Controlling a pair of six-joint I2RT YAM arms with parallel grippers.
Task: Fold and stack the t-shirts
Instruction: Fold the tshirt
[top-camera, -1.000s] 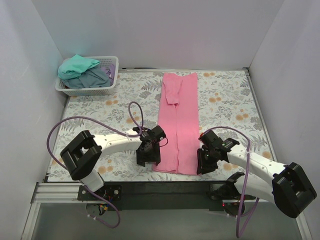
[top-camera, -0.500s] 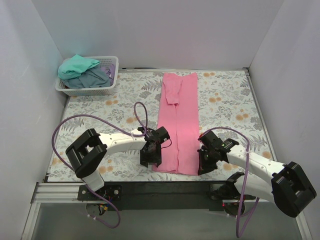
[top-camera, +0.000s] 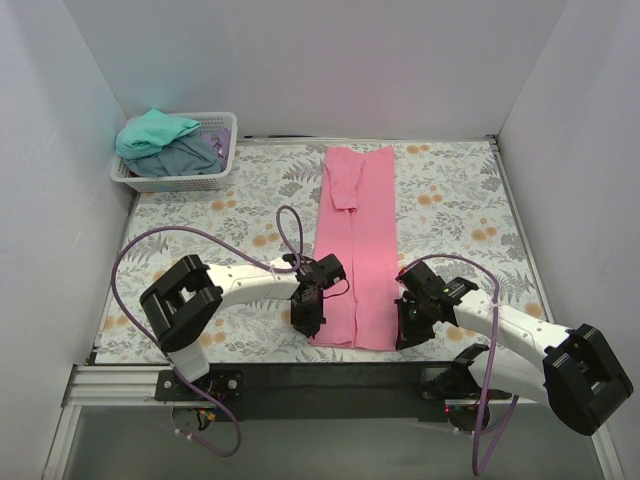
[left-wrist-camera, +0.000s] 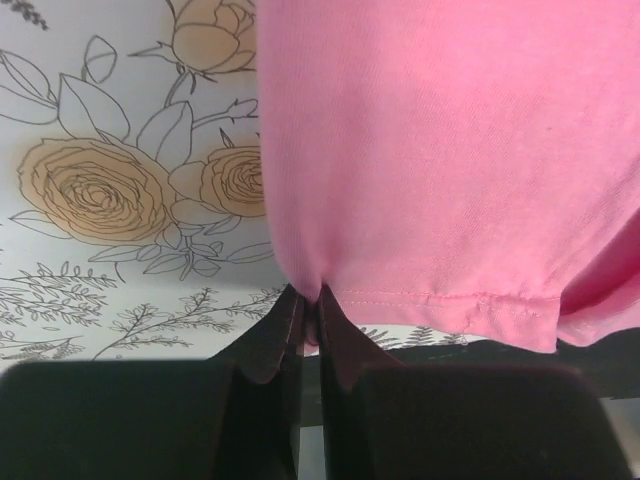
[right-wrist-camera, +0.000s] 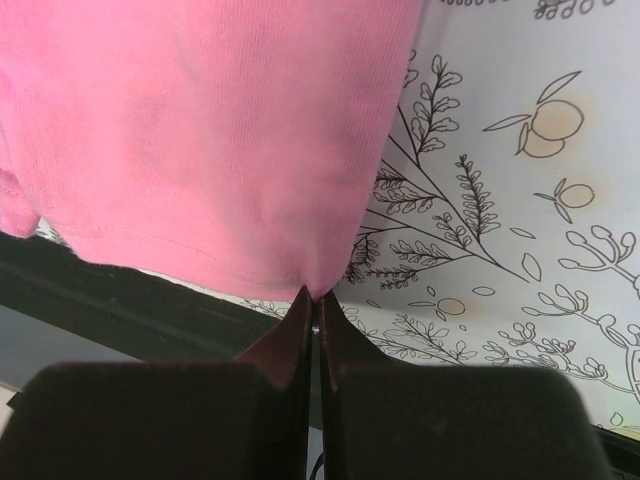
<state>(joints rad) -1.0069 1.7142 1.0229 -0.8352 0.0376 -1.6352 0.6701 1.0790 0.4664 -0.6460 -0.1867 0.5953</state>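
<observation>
Corners of long, folded, soft pink cloth t-shirt (top-camera: 355, 250) hidden between clenched jaws: left gripper (left-wrist-camera: 310, 302) pinching near-left hem corner, right gripper (right-wrist-camera: 314, 300) near-right; fine knit, stitched hem.

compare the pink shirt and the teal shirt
The pink t-shirt lies flat on the table, folded into a long strip; the teal t-shirt sits crumpled in the basket. The left claw and right claw pinch the pink one's near corners; neither holds the teal one. Both are plain cloth.
</observation>
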